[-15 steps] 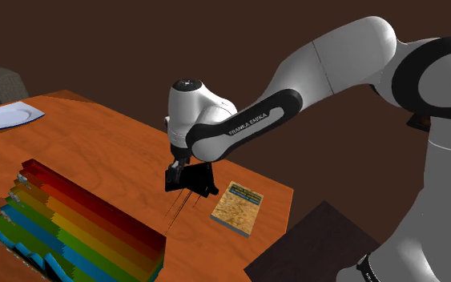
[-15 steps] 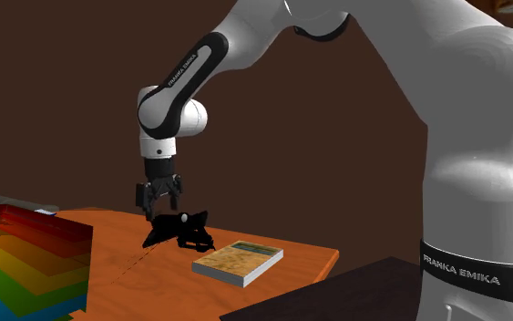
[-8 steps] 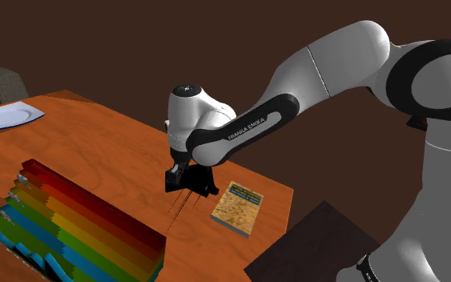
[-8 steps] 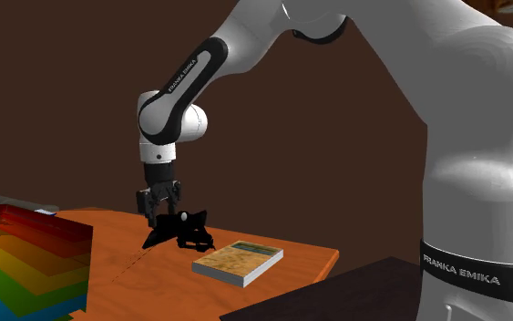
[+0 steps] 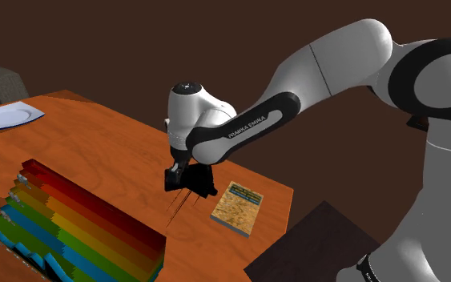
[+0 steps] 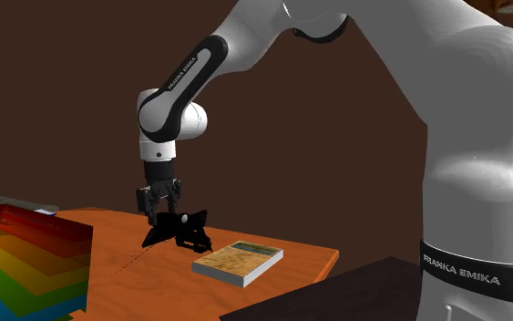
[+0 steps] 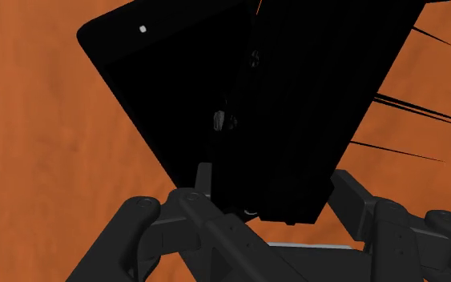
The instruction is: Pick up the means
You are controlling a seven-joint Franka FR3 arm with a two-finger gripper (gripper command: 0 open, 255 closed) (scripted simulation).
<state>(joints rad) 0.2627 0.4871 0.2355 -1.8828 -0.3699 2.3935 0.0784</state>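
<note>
Tool (image 6: 160, 213) has come down onto the black panel (image 6: 187, 233) near the book (image 6: 238, 261); clamped or apart cannot be told, and the panel looks still seated on the bench (image 6: 117, 266).

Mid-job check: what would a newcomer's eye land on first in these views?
The big white arm reaches down from the shoulder view's right, its gripper at a flat black object on the orange table. Beside it lies a tan-covered book; a rainbow-striped stepped block takes the shoulder view's lower left.
</note>
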